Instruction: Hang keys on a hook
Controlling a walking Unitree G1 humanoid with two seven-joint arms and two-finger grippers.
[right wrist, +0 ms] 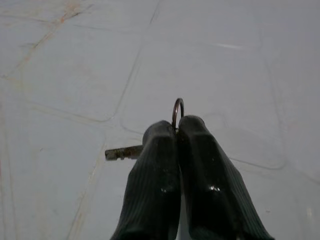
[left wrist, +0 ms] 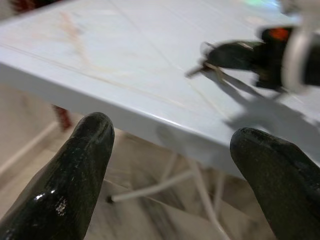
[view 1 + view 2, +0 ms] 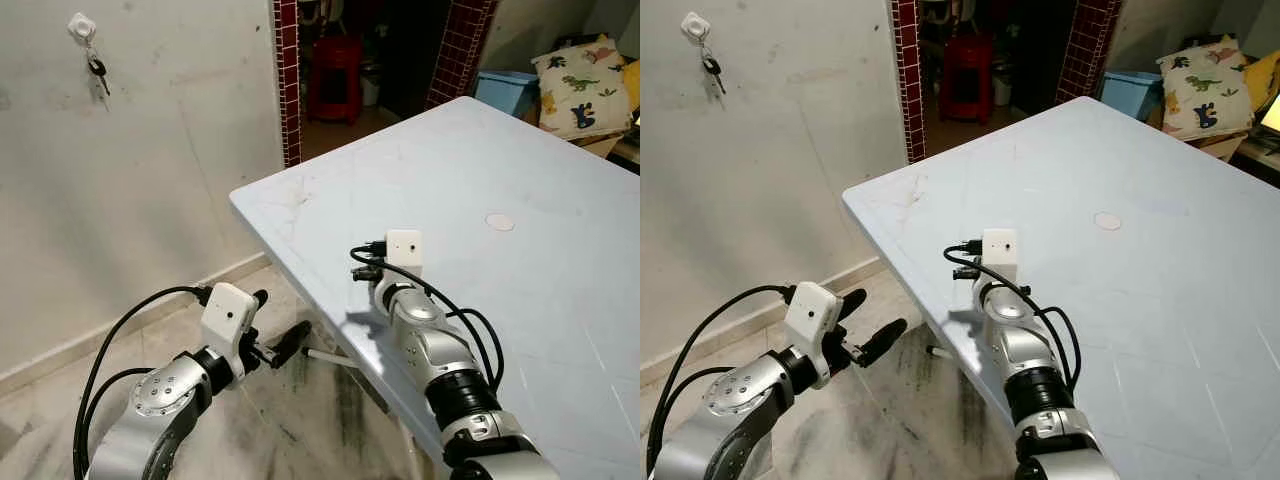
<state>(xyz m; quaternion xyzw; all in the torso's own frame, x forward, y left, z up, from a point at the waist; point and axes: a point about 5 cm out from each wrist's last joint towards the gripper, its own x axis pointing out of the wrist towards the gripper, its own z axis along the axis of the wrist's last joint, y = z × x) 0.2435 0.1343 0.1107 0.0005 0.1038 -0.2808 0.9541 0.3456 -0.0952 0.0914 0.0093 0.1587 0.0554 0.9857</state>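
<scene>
My right claw (image 1: 176, 131) was clenched on one small metal key with a round ring (image 1: 177, 111), low in the centre of the frame over the pale blue plastic table (image 3: 520, 170). My left claw (image 2: 172, 145) hung released beside the table's edge at lower left. One white wall hook (image 3: 82, 25) sat at upper left, already carrying another dark bunch of keys (image 3: 97, 70). I judged it best to lift the ring clear, keep it upright, and thread it squarely over the hook.

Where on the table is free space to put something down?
Most of the table is bare: the stretch from the right gripper, shut on the key ring, to the small round mark, and beyond. Only the near edge is crowded, by the right arm.
</scene>
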